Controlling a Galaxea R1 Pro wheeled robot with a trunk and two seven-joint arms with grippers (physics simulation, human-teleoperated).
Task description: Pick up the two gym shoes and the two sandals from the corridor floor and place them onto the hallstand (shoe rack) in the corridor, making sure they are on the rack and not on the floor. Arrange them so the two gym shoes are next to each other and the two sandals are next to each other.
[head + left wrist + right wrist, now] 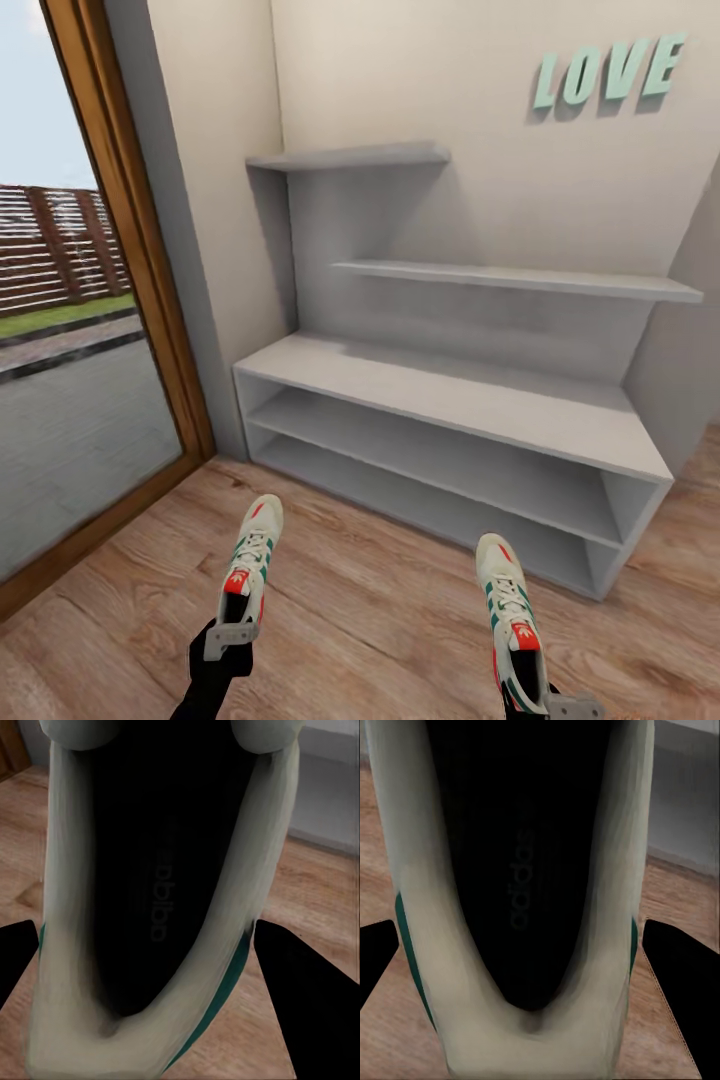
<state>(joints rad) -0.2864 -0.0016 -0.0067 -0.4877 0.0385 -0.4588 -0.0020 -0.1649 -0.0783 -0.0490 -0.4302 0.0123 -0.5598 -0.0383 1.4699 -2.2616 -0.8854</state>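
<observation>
A pale grey low hallstand (470,400) with two open shelf slots and two staggered wall shelves stands against the wall on the light brown plank floor (370,610). In front of it, each arm holds one white gym shoe with green stripes off the floor by its heel, toes toward the rack: the left gripper (230,640) clamps the left shoe (250,560), the right gripper (540,700), apparently likewise closed, the right shoe (508,600).
</observation>
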